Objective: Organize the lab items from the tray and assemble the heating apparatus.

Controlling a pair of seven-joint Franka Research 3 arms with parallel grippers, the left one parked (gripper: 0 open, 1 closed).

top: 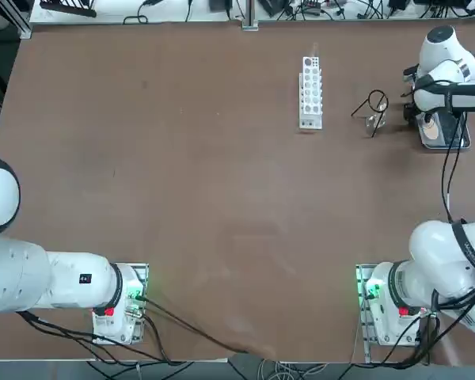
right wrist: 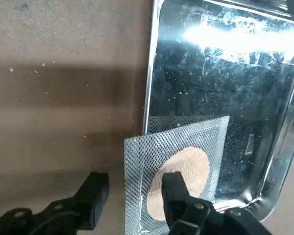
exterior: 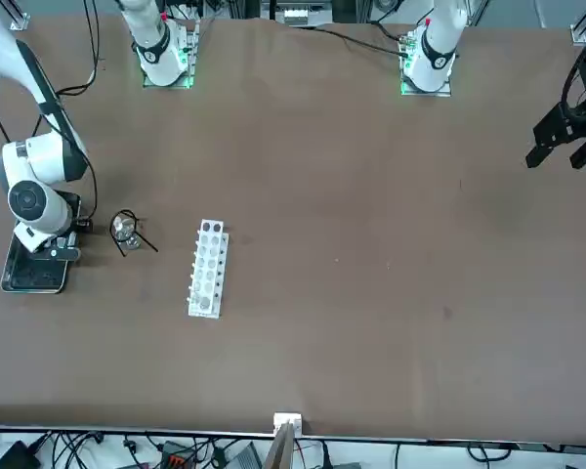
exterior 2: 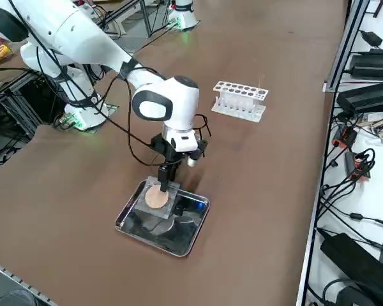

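Mesh [right wrist: 174,161] lies at the tray's [right wrist: 155,58] near end in the wrist view, one edge riding up over the rim and out above the bench [right wrist: 63,98]. The right gripper [right wrist: 132,193] is low over it with fingers [right wrist: 174,188] spread: one tip is over the tan centre, the other [right wrist: 95,188] hangs outside the tray over bare bench, so the mesh's overhanging edge sits between them. Whether either tip touches the mesh cannot be told. The mesh's nearest corner is cut off by the frame edge and partly covered by the fingers.

From overhead the wrist hides most of the tray [top: 459,144]; only its near rim and a sliver of the tan disc [top: 432,131] show. The side view gives the tray [exterior 2: 190,237] whole, with the mesh [exterior 2: 156,199] at its 10 o'clock end under the gripper [exterior 2: 164,186], and the rest of the dark bottom bare.

At 9 o'clock of the tray overhead stands the ring stand [top: 374,107], with the burner [top: 373,122] just beside or under it; which cannot be told. The two are close together and apart from the tray. Further at 9 o'clock lies the rack [top: 310,92], well apart.

The tray sits near the bench's right edge, at 3 o'clock overhead. From the rack towards 9 and 6 o'clock the bench is open.
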